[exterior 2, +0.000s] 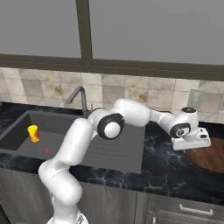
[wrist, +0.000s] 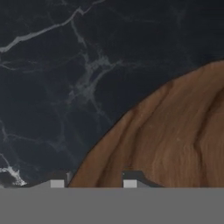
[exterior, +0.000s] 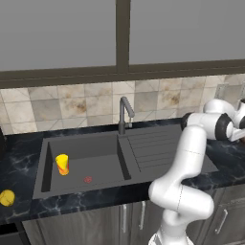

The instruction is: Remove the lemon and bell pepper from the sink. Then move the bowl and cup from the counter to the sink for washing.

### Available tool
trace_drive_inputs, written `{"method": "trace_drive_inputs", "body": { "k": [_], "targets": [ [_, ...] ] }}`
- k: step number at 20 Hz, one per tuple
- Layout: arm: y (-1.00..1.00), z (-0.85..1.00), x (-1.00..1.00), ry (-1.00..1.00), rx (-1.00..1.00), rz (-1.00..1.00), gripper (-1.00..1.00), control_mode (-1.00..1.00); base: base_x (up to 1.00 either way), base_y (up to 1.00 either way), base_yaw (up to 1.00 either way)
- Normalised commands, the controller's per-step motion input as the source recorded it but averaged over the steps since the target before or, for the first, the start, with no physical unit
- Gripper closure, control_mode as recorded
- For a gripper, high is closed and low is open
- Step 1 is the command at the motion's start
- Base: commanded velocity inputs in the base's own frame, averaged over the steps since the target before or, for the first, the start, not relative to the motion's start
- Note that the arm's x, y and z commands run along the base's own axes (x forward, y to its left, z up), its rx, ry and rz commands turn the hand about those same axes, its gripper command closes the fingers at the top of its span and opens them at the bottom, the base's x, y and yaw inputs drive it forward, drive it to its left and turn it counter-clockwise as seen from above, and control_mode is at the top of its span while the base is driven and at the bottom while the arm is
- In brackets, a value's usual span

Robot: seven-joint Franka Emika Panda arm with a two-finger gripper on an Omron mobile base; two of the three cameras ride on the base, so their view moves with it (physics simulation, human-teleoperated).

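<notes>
Nearby, round wooden bowl (wrist: 175, 135), marbled counter (wrist: 65, 65)

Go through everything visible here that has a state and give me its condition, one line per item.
Small yellow cup with a red mark: upright in the dark grey sink basin.
Small plain yellow lemon: on the black marble counter, left of the sink.
Wide dark brown wooden bowl: upright on the counter, right of the sink.
Grey curved faucet: no water running.
Pincer: low over the bowl's rim, open.
</notes>
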Motion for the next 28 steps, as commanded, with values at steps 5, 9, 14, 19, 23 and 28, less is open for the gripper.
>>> {"method": "trace_drive_inputs", "body": {
  "k": [5, 9, 14, 19, 23, 28],
  "targets": [
    [-0.10, 0.04, -0.15, 0.00, 0.04, 0.00, 1.00, -1.00, 0.00, 0.00, 0.00],
    [-0.01, 0.03, -0.20, 0.00, 0.01, 0.00, 1.00, -1.00, 0.00, 0.00, 0.00],
    [0.00, 0.08, -0.22, -0.11, 0.00, 0.03, 1.00, -1.00, 0.00, 0.00, 0.00],
    [0.00, 0.21, -0.18, -0.21, -0.01, 0.04, 1.00, -1.00, 0.00, 0.00, 0.00],
    [0.00, 0.23, -0.15, -0.20, -0.06, 0.03, 1.00, -1.00, 0.00, 0.00, 0.00],
    [0.02, 0.28, -0.09, -0.05, -0.13, 0.06, 1.00, -1.00, 0.00, 0.00, 0.00]
  ]
}}
